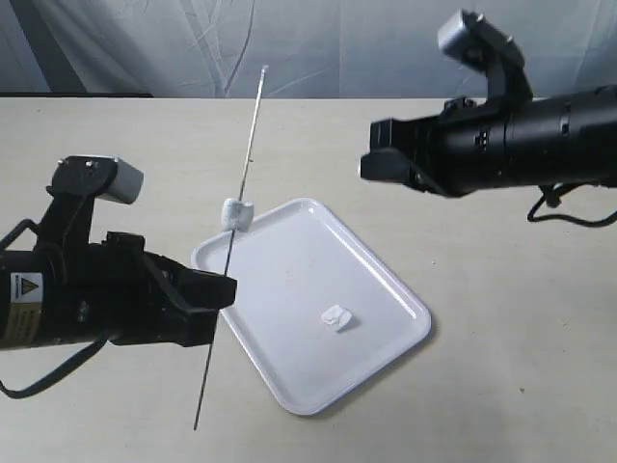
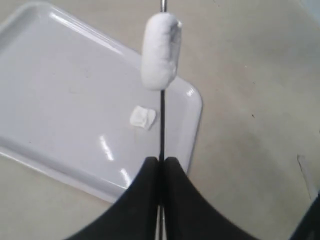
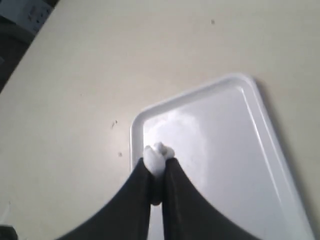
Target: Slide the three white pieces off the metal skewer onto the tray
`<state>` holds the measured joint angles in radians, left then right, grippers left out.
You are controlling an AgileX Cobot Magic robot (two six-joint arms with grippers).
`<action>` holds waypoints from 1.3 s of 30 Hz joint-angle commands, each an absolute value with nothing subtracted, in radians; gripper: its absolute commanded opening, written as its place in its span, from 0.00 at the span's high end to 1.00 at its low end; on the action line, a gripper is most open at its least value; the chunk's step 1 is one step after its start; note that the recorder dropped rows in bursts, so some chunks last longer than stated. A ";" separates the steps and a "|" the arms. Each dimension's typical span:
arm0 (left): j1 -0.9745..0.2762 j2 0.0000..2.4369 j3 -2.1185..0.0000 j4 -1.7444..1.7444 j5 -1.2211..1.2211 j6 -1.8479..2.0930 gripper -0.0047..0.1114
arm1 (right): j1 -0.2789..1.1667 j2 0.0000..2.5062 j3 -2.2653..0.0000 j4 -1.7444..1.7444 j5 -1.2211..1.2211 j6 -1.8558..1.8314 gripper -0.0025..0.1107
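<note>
Looking across the desk [image 1: 501,386] from the outside camera, the left gripper [image 1: 224,289] sits toward the left edge, clamped on the skewer [image 1: 254,125]. The rod slants from near the front edge up toward the back edge. A speared piece [image 1: 237,214] rides on it above the gripper, over the tray's [image 1: 289,280] back-left corner. The tray lies around the middle of the desk, turned at an angle. A loose piece [image 1: 336,317] rests on its floor, well apart from the rod. The right gripper [image 1: 368,166] hangs toward the back right, off the tray; from here its jaws are hard to read.

From the left wrist, the left gripper [image 2: 161,167] has both jaws pressed together on the skewer [image 2: 162,125]. The speared piece [image 2: 160,50] sits further up the rod. The loose piece [image 2: 143,117] lies on the tray [image 2: 60,100] just beside the rod's line.

From the right wrist, the right gripper [image 3: 157,169] is closed on a pinched piece [image 3: 156,154], a white lump that bulges out past the tips. It hangs above the tray [image 3: 225,140] near one corner, with bare desk [image 3: 100,75] beyond.
</note>
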<state>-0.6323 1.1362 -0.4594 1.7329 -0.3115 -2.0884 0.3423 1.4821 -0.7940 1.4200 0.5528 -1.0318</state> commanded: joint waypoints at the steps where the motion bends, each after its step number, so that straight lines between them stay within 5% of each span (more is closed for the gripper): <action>1: -0.609 1.141 -0.459 1.744 -0.279 -2.091 0.96 | 0.342 1.588 -0.761 1.426 0.629 -1.044 0.98; 13: -0.609 1.303 -0.554 1.744 -0.340 -2.084 0.96 | 0.502 1.802 -0.763 1.744 0.653 -1.310 0.97; 19: -0.609 1.303 -0.566 1.744 -0.298 -2.084 0.96 | 0.502 1.833 -0.763 1.744 0.645 -1.310 0.57; 30: -0.593 1.303 -0.570 1.744 -0.219 -2.085 0.96 | 0.496 1.602 -0.763 1.644 0.676 -1.291 0.57; 39: -0.527 1.342 -0.633 1.744 -0.505 -2.084 0.96 | 0.496 1.436 -0.763 1.641 0.671 -1.283 0.57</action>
<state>-0.5365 1.3345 -0.6085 1.7440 -0.4204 -2.0868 0.5012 1.4685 -0.7639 1.6503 0.6668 -1.2837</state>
